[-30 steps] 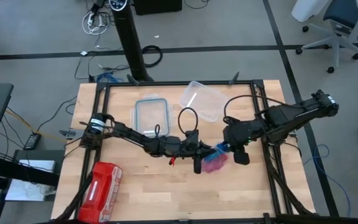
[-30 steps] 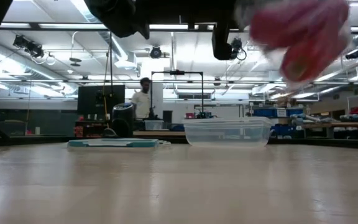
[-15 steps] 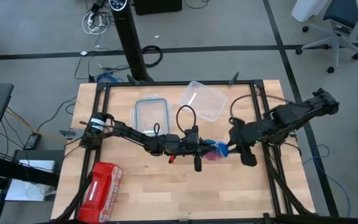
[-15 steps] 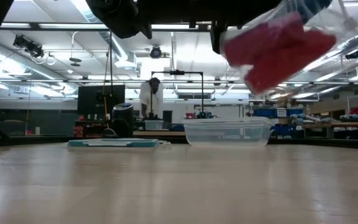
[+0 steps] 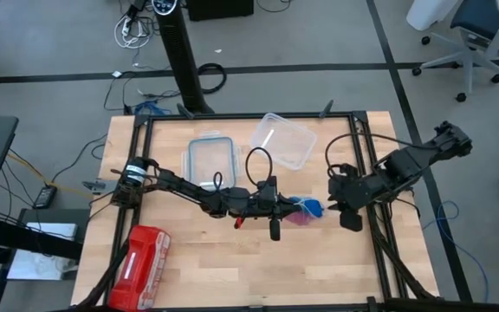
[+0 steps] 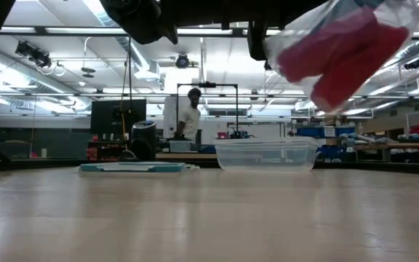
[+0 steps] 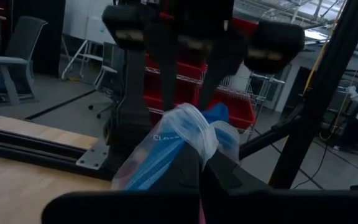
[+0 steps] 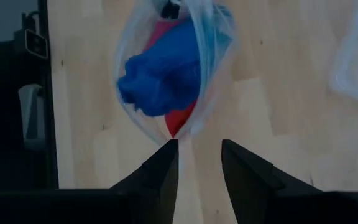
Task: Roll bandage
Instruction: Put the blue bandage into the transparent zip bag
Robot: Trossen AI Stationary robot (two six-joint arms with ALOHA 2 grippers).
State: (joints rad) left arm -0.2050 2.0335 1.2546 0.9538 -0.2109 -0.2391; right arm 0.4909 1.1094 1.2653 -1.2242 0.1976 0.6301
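Left hand [image 5: 277, 211] sat over the middle of the wooden surface [image 5: 232, 269], its arm stretched across from the left edge, and its fingers were clenched on the gathered neck of a clear plastic bag [image 7: 185, 134]. In the left wrist view the bunched plastic came out from between the two dark fingers, with blue showing through it.

Far to the left, near the front corner, a red zip pouch [image 5: 139, 257] lay on the surface. Toward the back, a clear lid with a blue-green rim [image 5: 210, 159] lay flat, and just to its right a clear plastic tub [image 5: 282, 139] stood, touching neither hand.

The bag hung from the left hand above the surface; in the low view it dangled clear of the wood, a mass of red rolls [image 6: 340, 51] filling its lower part. The bandage [image 8: 163, 71], a crumpled blue wad, sat inside the bag against the red fabric, seen from above as a blue patch [image 5: 310, 207] just right of the left hand.

To the right, the right hand [image 5: 343, 208] hovered near the bag without touching it. Its two fingers [image 8: 160, 171] stood apart and released, holding nothing, with the bag's lower tip just beyond the gap between them.
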